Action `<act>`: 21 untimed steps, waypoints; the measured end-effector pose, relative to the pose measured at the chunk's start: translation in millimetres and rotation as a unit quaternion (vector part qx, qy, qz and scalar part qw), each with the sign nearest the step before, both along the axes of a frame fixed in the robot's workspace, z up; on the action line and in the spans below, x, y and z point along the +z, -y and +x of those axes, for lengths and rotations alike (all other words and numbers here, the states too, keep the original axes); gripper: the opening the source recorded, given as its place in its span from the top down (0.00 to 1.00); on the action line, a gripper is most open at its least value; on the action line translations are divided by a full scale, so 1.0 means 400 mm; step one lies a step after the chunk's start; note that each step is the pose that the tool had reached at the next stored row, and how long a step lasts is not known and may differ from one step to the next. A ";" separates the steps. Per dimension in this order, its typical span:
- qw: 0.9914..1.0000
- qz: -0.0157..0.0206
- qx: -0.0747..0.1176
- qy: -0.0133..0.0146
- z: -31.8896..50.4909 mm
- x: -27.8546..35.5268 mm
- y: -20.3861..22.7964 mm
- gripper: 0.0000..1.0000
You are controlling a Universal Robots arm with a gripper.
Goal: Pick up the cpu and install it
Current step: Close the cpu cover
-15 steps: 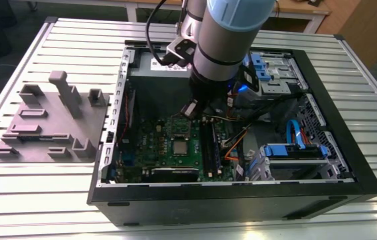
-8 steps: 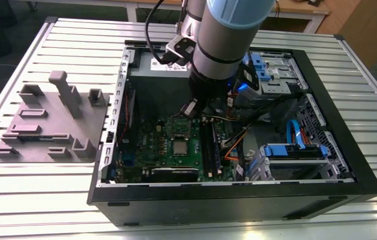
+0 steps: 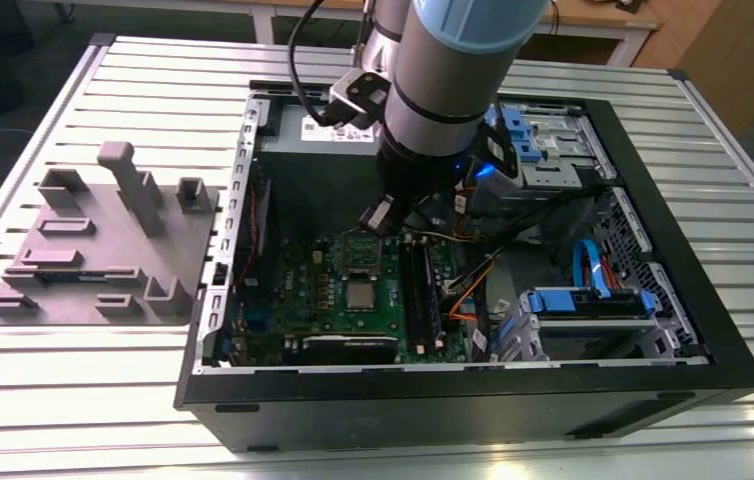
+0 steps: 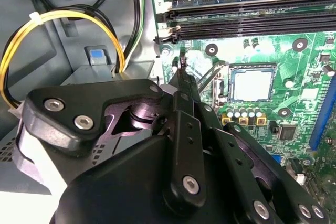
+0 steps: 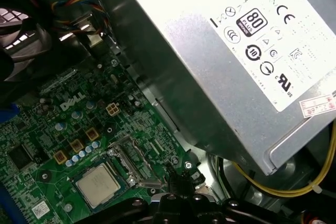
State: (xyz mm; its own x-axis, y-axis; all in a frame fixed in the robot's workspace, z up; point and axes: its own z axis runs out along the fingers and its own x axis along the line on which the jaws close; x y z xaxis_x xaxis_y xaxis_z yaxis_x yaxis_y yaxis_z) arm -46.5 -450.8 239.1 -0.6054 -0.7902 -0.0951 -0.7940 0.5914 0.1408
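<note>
We see a pale slatted metal table [image 3: 84, 400] with an open black computer tower case [image 3: 484, 410] lying on its side. A grey-and-blue robot arm [image 3: 451, 70] reaches down into the case. To the exterior view's left, a grey moulded plastic parts tray [image 3: 97, 255] rests on the table, just beside the case. Inside the case are a tall grey metal box with a white label [image 5: 220, 77], a green circuit board [image 3: 304, 300] and long black memory sticks [image 4: 252, 17]. The black gripper [image 4: 181, 69] hangs over the board, its fingers [image 4: 185, 93] closed together on nothing. The cpu [image 4: 253, 85], a small silvery square chip, sits in its socket on the board, near the fingertips but apart from them.
</note>
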 end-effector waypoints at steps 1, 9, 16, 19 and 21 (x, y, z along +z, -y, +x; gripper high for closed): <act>1.000 0.000 0.001 0.000 0.000 0.001 0.000 0.90; 1.000 0.000 0.005 0.000 -0.001 0.007 0.000 0.90; 1.000 0.000 0.009 0.000 -0.003 0.011 0.000 0.90; 1.000 0.000 0.010 0.000 -0.004 0.013 0.000 0.90; 1.000 0.000 0.011 0.000 -0.004 0.014 0.000 0.90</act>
State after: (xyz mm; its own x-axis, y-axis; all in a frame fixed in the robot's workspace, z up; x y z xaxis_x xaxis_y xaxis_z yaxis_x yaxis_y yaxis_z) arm -48.2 -450.7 244.6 -0.5875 -0.8037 -0.0945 -0.8071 0.5735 0.1403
